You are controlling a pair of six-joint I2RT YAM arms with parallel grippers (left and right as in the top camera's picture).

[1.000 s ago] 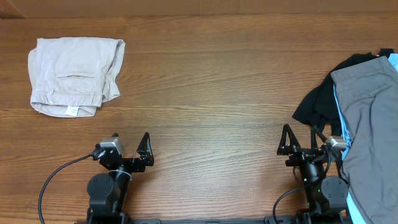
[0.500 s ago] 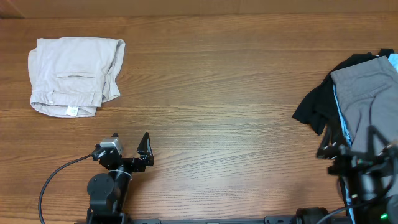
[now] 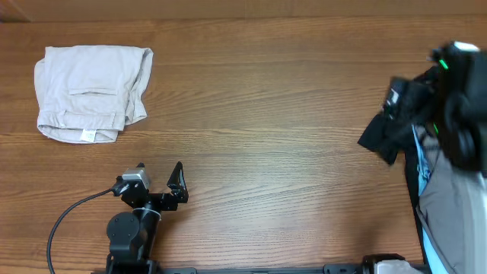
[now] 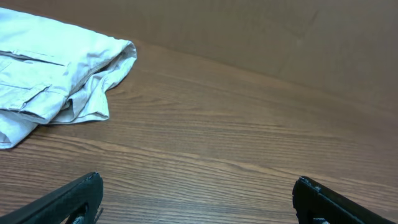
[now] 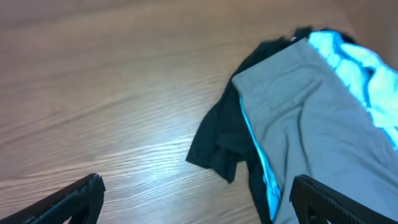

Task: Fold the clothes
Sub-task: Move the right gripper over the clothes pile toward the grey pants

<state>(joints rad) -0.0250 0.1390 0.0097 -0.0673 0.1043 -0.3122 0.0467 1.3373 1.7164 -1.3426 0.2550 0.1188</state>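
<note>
The worktop [image 3: 266, 114] carries clothes at two well-separated stations. At the far left lie the beige shorts [image 3: 93, 93], lying flat in a compact bundle with the pocket welt uppermost. They look already folded and set out of the way. At the right edge sits an unsorted heap. The grey shorts [image 5: 317, 124] lie on top, a light blue T-shirt [image 5: 339, 53] shows along their edges, and a black garment [image 5: 221, 143] spills out from under them toward the centre of the worktop. The heap is crumpled and overlapping, so that part of the task is judged outstanding, with the grey shorts the most accessible item. The left tool [image 3: 158, 171] sits low at the near edge, beside its own base, fingers spread wide and holding nothing. Its camera looks across bare wood toward the beige shorts, a posture consistent with parking clear of the central folding area. The right arm [image 3: 449, 91] appears in the overhead view as a large blurred mass above the heap, which suggests it stands high and close to that camera. The right tool [image 5: 198, 186] is likewise spread with nothing between its fingers, and its camera looks down on the heap from the centre side. That placement is judged to be an approach for lifting the top garment. The layers overlap closely, so a deep pinch risks taking the T-shirt along with the grey shorts.
</note>
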